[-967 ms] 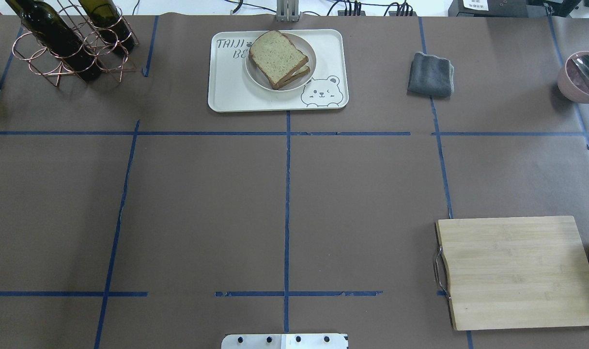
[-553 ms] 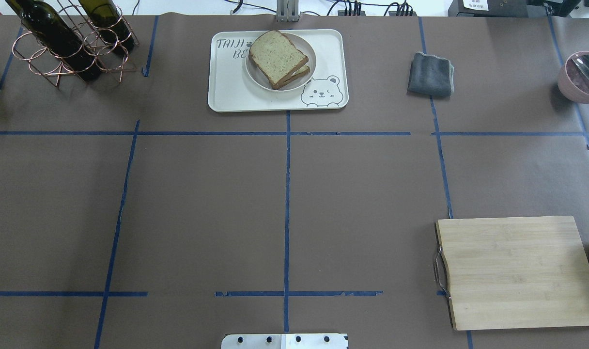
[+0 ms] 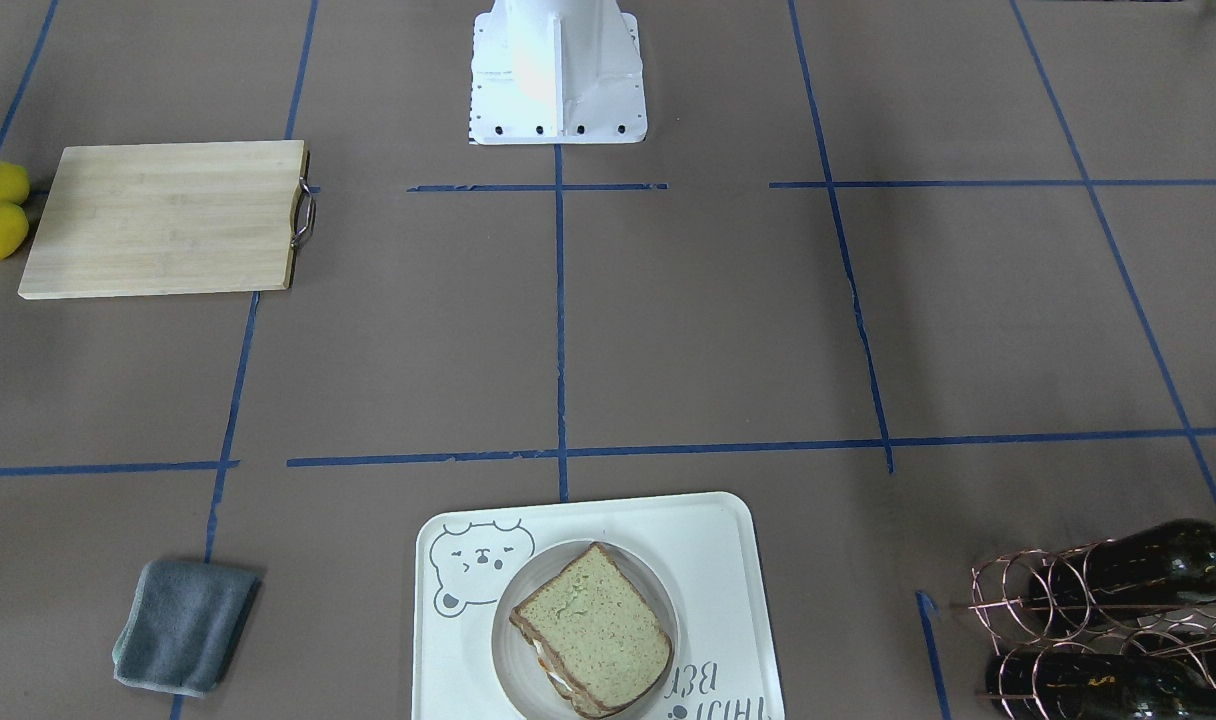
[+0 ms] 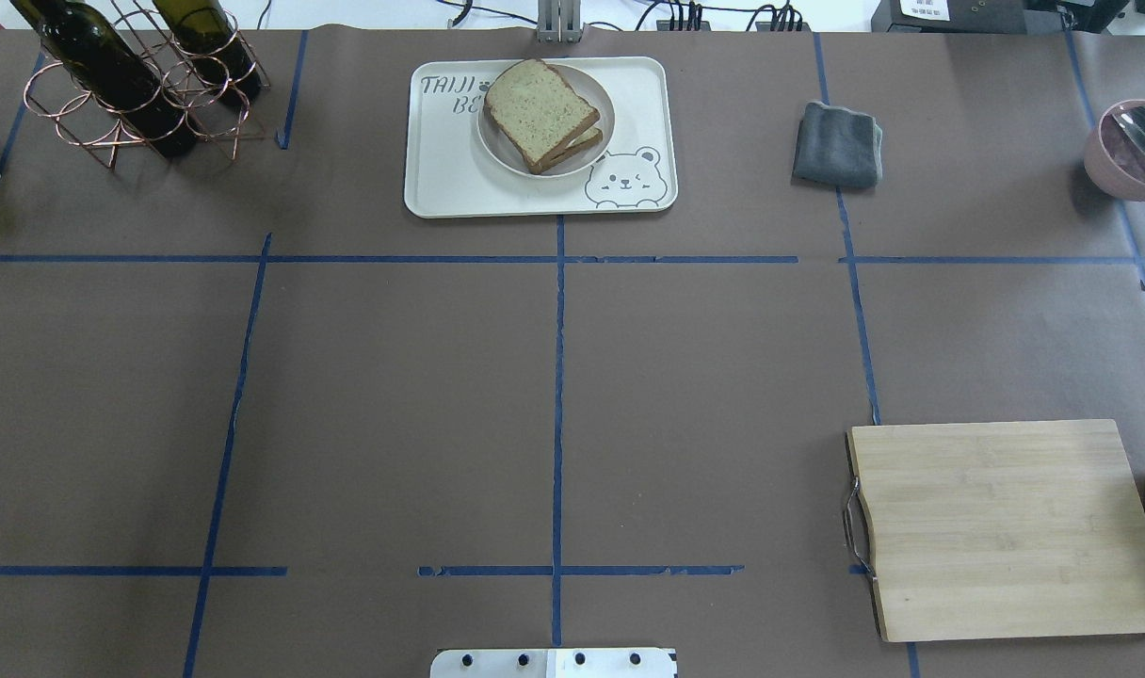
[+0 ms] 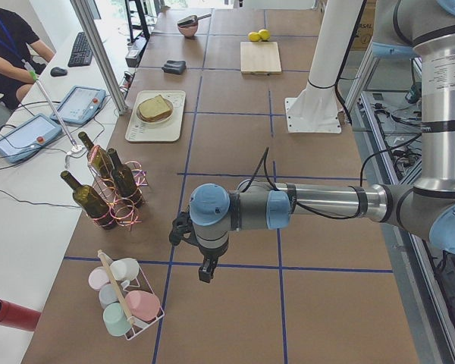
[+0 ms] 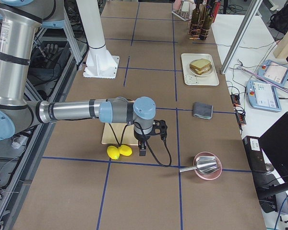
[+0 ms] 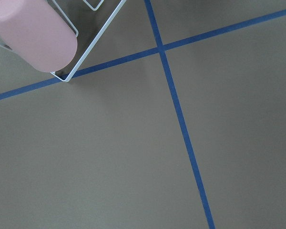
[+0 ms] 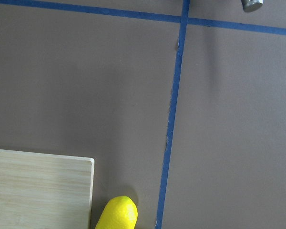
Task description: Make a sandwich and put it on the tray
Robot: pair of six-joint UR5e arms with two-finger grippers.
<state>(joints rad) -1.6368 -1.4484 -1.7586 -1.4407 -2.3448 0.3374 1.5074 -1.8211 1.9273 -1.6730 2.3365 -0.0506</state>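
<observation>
- The sandwich (image 4: 541, 113) lies on a round plate (image 4: 603, 111), and the plate sits inside the tray (image 4: 441, 179) at the far middle of the table
- Top slice sits a little askew over the bottom one; in the front view a sliver of white shows between them at one edge
- By my reading the task is as good as done, so the step in hand is only to park the arms
- To do that well: keep both arms out toward the table ends, well apart from the tray, with no sweep over the plate that could nudge the top slice
- Left gripper (image 5: 205, 271) hangs pointing down over bare table near a cup rack (image 5: 125, 299); it touches nothing I can see, and I cannot tell how wide its fingers stand
- Right gripper (image 6: 143, 149) hangs just beside two lemons (image 6: 119, 151) at the edge of the board (image 4: 996, 527); nothing visible in it, and whether it is parted or closed I cannot tell
- Neither wrist view shows any fingers, but tape lines and table show, with a pink cup in its rack in the left one and the board and a lemon in the right
</observation>
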